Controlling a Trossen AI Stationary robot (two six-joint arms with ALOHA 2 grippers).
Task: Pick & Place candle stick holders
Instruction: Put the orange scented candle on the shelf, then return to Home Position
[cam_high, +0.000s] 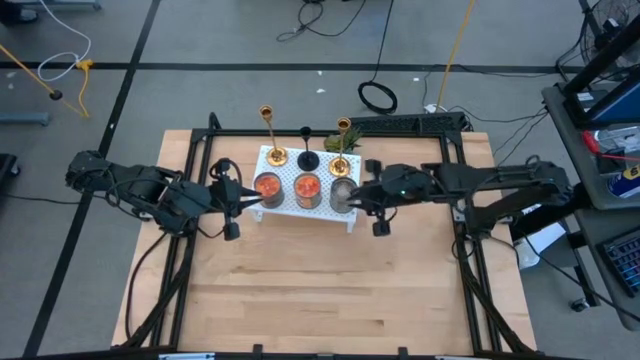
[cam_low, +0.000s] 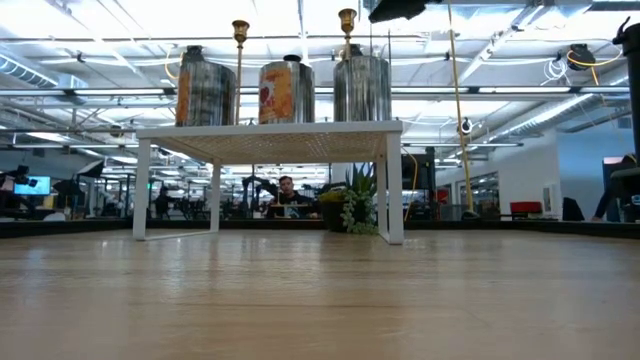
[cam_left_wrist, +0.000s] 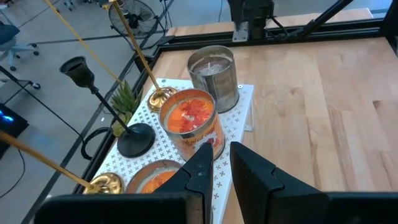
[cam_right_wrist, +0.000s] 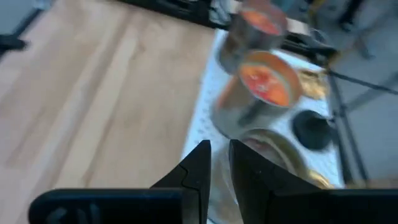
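Three candle stick holders stand by their round bases on the far side of a white perforated rack (cam_high: 352, 212): a gold one (cam_high: 270, 135) at the left, a shorter black one (cam_high: 307, 152) in the middle, and a gold one (cam_high: 341, 145) at the right. In the left wrist view the black one (cam_left_wrist: 99, 102) stands between two gold bases (cam_left_wrist: 160, 96) (cam_left_wrist: 106, 183). My left gripper (cam_high: 248, 198) hovers slightly open at the rack's left end, over the left tin. My right gripper (cam_high: 358, 196) hovers slightly open at the rack's right end. Both hold nothing.
Three candle tins stand in a row on the rack's near side: two orange-filled (cam_high: 267, 187) (cam_high: 307, 188) and a grey one (cam_high: 343, 192). A small green plant (cam_high: 345, 142) stands behind the rack. Bare wooden table (cam_high: 320, 290) lies on the near side.
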